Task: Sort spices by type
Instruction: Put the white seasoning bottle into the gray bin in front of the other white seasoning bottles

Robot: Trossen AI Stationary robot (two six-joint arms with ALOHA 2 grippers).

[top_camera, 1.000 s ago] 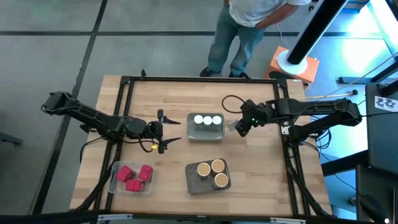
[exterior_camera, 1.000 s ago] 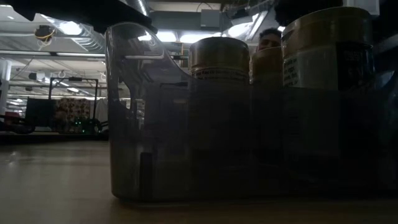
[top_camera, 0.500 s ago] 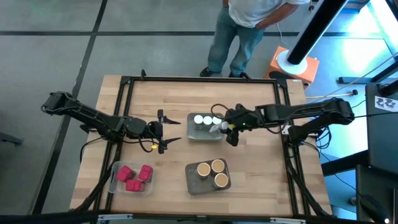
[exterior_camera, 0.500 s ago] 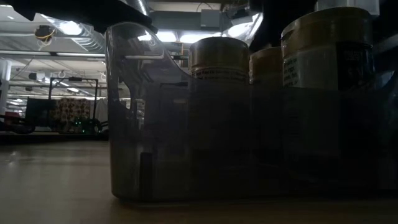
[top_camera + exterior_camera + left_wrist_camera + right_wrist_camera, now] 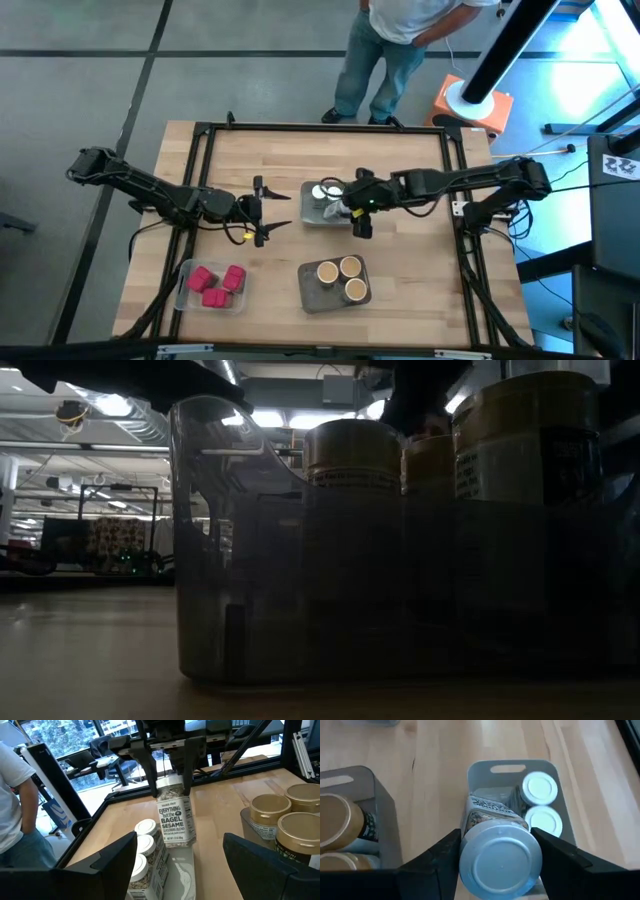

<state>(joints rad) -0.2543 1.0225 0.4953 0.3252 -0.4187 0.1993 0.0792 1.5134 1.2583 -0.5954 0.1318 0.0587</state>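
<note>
Seasoning jar [image 5: 173, 815], white-lidded and labelled bagel sesame, hangs clamped by its neck between the fingers of the right gripper [image 5: 167, 782], directly above the grey tray [image 5: 479, 776] where three matching jars [image 5: 540, 788] stand just beyond it. Nearer the table's front edge, three tan-topped cylinders [image 5: 340, 276] fill a second tray and red packets [image 5: 217, 280] a third. The left gripper [image 5: 268, 212] waits nearby, fingers spread and empty. Sorting looks nearly complete; only this jar seems left to set down.
</note>
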